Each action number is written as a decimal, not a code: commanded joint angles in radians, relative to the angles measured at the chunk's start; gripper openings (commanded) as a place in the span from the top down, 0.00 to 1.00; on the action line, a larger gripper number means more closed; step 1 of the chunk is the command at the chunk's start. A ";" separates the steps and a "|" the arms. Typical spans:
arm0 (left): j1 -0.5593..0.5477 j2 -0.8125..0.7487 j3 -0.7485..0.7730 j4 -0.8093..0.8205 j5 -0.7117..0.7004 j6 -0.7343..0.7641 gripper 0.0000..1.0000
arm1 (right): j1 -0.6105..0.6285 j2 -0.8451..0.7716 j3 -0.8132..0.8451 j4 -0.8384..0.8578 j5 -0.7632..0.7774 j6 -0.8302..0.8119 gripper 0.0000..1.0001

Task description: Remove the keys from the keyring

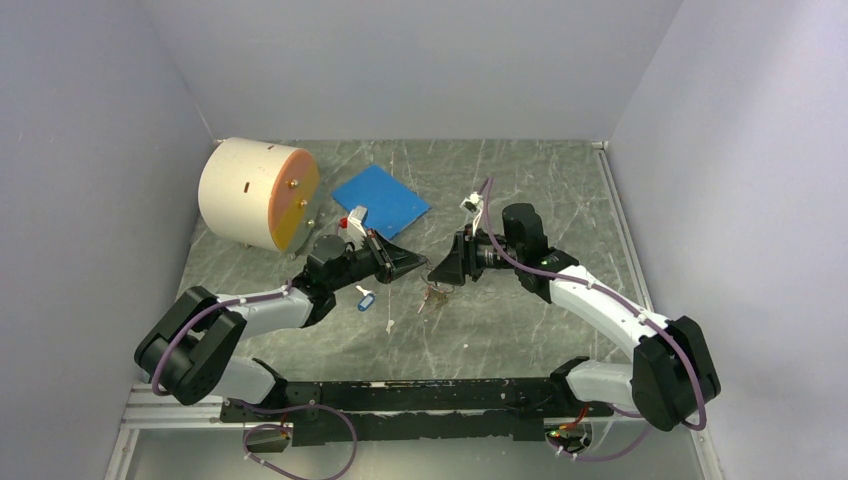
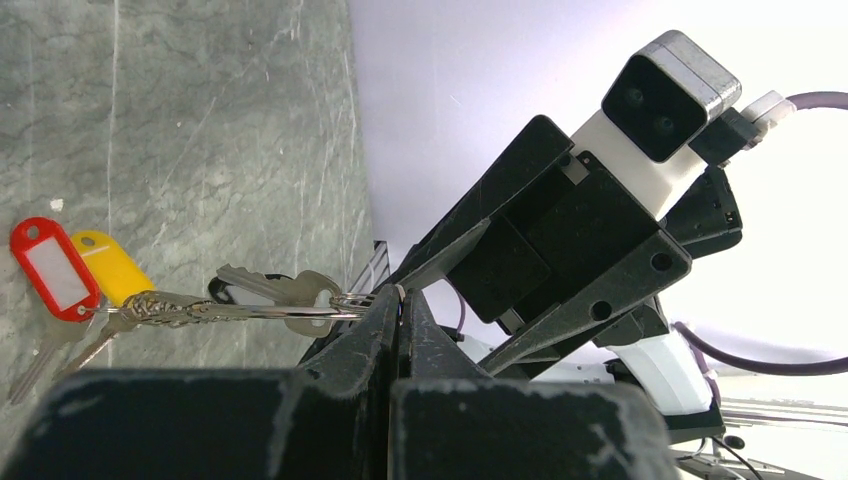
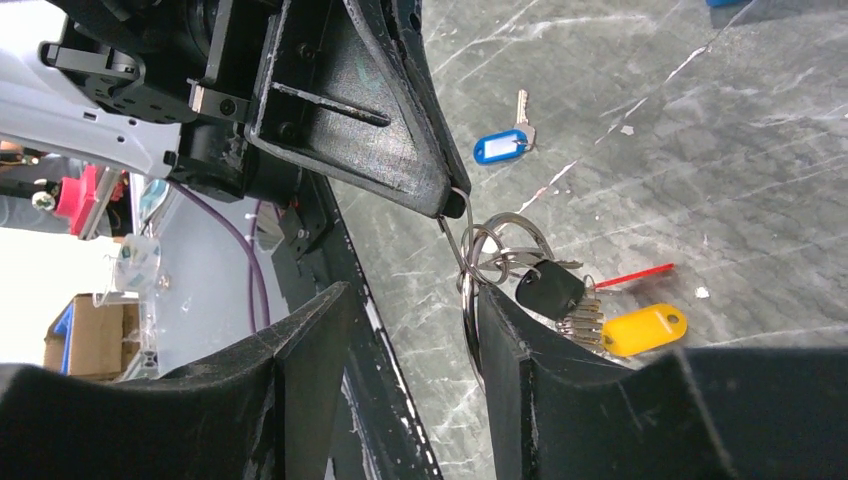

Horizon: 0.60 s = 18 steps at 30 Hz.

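Mid-frame in right wrist view: keyring (image 3: 497, 250) pinched firmly in closed left gripper (image 2: 398, 298), keys (image 3: 552, 290) dangling beneath. Right gripper (image 3: 412, 300) jaws spread wide, ring beside one finger, nothing held. Risk: sideways tug slides thin wire out of pinch; bunch drops.

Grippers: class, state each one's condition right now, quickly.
Left gripper: closed on the keyring.
Right gripper: open, gripping nothing.
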 commanded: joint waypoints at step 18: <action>-0.030 -0.043 -0.005 0.033 -0.029 -0.017 0.97 | 0.009 0.005 -0.046 0.199 0.063 -0.044 0.55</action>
